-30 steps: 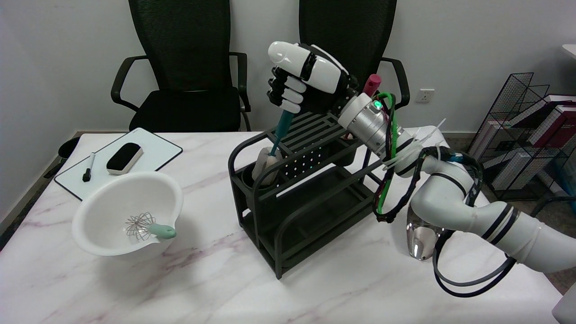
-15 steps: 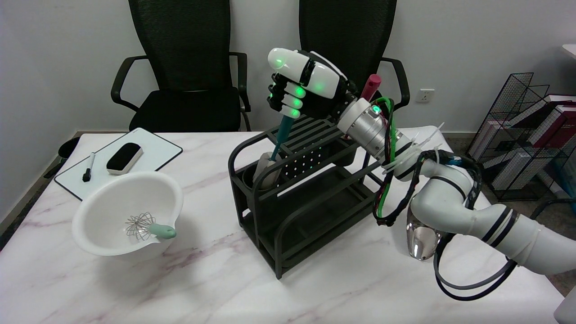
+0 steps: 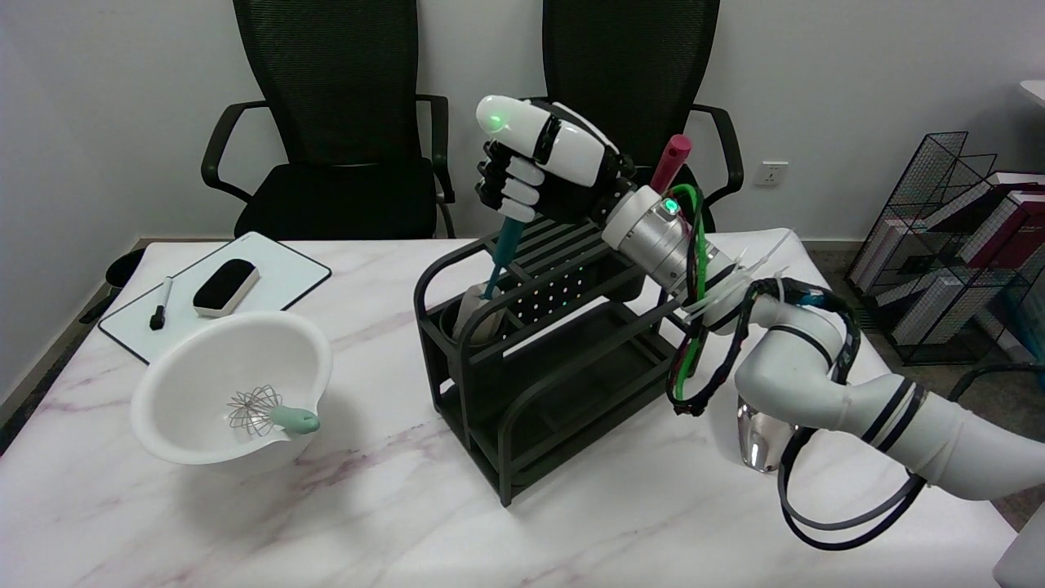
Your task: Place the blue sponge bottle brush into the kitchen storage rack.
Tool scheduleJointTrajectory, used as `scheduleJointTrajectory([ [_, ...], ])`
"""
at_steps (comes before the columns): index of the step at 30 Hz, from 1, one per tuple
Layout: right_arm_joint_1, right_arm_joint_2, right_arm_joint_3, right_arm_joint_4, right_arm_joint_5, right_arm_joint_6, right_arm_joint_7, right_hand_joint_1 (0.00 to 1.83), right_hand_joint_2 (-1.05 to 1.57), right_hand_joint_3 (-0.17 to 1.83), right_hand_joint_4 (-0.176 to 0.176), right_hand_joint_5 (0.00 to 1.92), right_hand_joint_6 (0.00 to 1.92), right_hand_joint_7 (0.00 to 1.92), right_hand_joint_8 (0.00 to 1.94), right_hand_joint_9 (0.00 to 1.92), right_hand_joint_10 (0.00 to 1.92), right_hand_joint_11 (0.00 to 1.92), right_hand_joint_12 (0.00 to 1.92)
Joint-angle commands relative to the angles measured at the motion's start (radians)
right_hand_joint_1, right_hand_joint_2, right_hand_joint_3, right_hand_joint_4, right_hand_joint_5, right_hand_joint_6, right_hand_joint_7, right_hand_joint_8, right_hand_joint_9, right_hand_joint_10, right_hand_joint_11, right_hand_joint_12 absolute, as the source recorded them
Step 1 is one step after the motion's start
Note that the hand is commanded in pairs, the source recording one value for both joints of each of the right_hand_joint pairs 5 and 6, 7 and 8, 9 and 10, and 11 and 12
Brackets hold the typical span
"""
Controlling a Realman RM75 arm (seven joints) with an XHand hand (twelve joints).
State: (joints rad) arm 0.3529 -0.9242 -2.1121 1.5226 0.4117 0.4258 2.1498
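Teal-handled brush (image 3: 504, 249), black rack (image 3: 539, 359)

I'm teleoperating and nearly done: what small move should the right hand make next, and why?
Probably lower a little more, then let go. The right hand grips the blue sponge bottle brush by its handle, and the sponge head already sits in the round cup at the left end of the kitchen storage rack, leaning slightly.
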Motion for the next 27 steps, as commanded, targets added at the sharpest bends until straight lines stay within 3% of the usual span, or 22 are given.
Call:
scheduleJointTrajectory([
  [1, 0.008, -0.041, -0.032, -0.032, 0.002, 0.030, 0.003, 0.95, 1.57, 0.38, 0.000, 1.92, 1.92, 1.92, 1.92, 1.92, 1.92, 1.87, 1.87],
  [11, -0.001, -0.055, -0.036, -0.041, 0.002, 0.041, 0.003, 0.89, 1.57, 0.38, 0.000, 1.92, 1.92, 1.82, 1.82, 1.82, 1.82, 1.62, 1.62],
  [13, -0.001, -0.055, -0.036, -0.041, 0.002, 0.042, 0.003, 0.87, 1.57, 0.37, 0.000, 1.79, 1.79, 1.73, 1.73, 1.72, 1.72, 1.53, 1.53],
  [15, -0.001, -0.055, -0.036, -0.041, 0.002, 0.048, 0.003, 0.84, 1.56, 0.50, 0.000, 1.55, 1.55, 1.61, 1.61, 1.63, 1.63, 1.34, 1.34],
  [17, -0.001, -0.055, -0.035, -0.041, 0.002, 0.054, 0.003, 0.96, 1.27, 0.82, 0.000, 1.25, 1.25, 1.49, 1.49, 1.54, 1.54, 1.21, 1.21],
  [21, -0.001, -0.055, -0.034, -0.041, 0.002, 0.065, 0.003, 1.06, 0.98, 1.02, 0.000, 0.88, 0.88, 1.32, 1.32, 1.36, 1.36, 0.97, 0.97],
  [27, -0.001, -0.055, -0.033, -0.039, 0.002, 0.074, 0.003, 1.09, 0.87, 1.03, 0.000, 0.68, 0.68, 1.21, 1.21, 1.22, 1.22, 0.83, 0.83],
])
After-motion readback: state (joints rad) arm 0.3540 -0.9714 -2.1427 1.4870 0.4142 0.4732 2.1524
